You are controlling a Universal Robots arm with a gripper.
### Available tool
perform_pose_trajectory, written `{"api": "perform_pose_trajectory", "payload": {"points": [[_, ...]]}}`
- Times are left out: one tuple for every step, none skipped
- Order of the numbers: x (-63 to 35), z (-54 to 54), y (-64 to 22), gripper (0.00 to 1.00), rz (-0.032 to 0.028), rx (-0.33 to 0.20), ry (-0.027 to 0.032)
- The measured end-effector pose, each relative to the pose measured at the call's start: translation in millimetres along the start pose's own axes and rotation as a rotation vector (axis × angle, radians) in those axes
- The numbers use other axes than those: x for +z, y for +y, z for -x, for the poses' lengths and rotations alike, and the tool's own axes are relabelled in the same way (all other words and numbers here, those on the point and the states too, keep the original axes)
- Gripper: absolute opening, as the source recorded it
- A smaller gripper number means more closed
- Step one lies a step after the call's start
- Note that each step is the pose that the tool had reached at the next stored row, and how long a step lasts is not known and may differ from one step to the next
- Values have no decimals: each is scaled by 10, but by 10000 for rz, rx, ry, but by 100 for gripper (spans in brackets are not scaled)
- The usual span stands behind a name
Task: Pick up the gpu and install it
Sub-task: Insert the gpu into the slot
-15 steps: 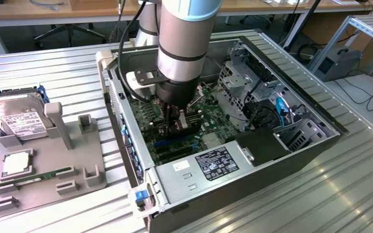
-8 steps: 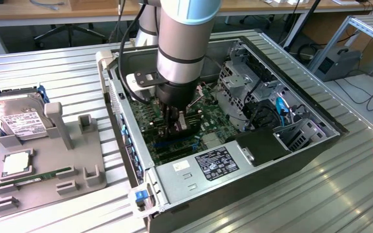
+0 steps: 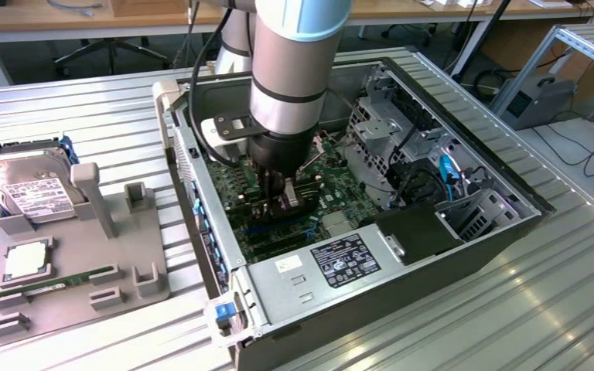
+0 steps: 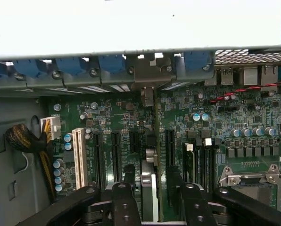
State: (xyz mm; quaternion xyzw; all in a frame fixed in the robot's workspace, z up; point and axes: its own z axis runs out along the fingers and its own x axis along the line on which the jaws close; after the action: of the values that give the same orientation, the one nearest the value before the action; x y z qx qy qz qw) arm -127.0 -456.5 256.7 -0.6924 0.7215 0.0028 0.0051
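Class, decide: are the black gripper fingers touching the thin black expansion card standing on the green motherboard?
Cannot tell. In the wrist view the gripper straddles the upright gpu, but neither contact nor gap shows plainly.

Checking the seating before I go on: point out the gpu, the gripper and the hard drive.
gpu (image 4: 150, 188), wrist view, top edge of the card standing in its slot.
gripper (image 4: 154, 207), wrist view, midway between the fingertips.
hard drive (image 3: 31, 189), exterior view, white label.

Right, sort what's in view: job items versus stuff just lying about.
Job: gpu, standing edge-on on the motherboard; claw straddling it; open computer case.
Lying about: hard drive, RAM stick, processor chip, all on the grey holder.
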Motion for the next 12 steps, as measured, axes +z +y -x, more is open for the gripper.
{"api": "perform_pose_trajectory", "payload": {"points": [[0, 0, 0, 41, 0, 0, 0], [0, 0, 0, 41, 0, 0, 0], [-8, 0, 0, 41, 3, 0, 5], [-17, 0, 0, 41, 1, 0, 2], [-40, 0, 0, 41, 0, 0, 0], [-67, 1, 0, 41, -1, 0, 0], [-106, 2, -1, 41, -1, 0, 0], [-142, 3, -1, 41, 0, -1, 1], [-182, 5, -1, 41, -1, -1, -1], [-224, 7, -1, 41, 0, 0, 0], [-267, 10, -1, 41, -1, 0, -1], [-308, 13, 0, 41, 0, 1, 0]]}}
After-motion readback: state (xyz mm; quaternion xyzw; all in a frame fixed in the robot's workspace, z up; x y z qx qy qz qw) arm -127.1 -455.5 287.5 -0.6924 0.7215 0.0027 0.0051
